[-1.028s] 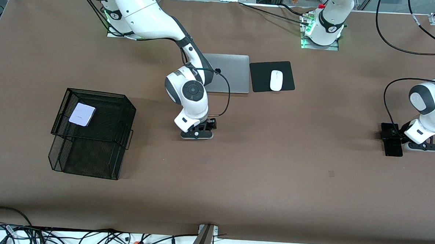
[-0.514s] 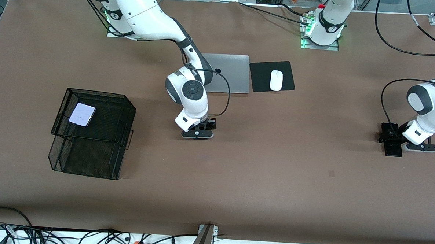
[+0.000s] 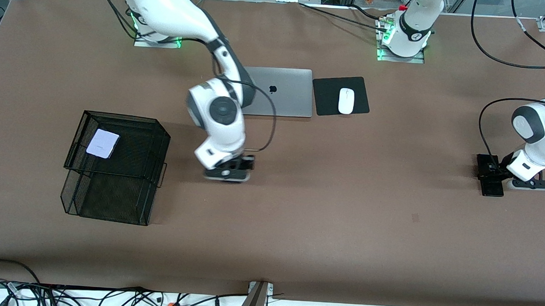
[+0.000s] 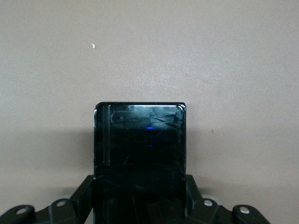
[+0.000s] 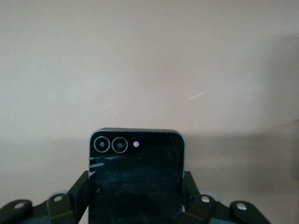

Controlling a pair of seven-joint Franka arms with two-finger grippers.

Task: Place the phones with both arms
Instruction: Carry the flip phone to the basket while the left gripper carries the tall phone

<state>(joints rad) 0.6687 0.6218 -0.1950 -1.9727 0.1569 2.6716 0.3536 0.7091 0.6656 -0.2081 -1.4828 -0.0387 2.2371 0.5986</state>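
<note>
A pale lilac-white phone (image 3: 102, 143) lies in the upper tier of a black mesh basket (image 3: 122, 117) toward the right arm's end of the table. My right gripper (image 3: 235, 166) is shut on the small black squarish phone (image 5: 135, 182), whose two camera lenses show, and holds it over bare table between the basket and the laptop. My left gripper (image 3: 499, 174) is low at the left arm's end, shut on the longer black phone (image 3: 491, 178), which also shows between the fingers in the left wrist view (image 4: 140, 149). I cannot tell if that phone rests on the table.
A closed silver laptop (image 3: 284, 91) lies near the robots' bases. Beside it is a black mouse pad (image 3: 325, 98) with a white mouse (image 3: 346, 101). The mesh basket has a lower tier (image 3: 109, 201) nearer the front camera. Cables run along the front edge.
My right gripper has moved toward the basket with the small black phone in it. My left gripper and the longer phone have barely shifted.
</note>
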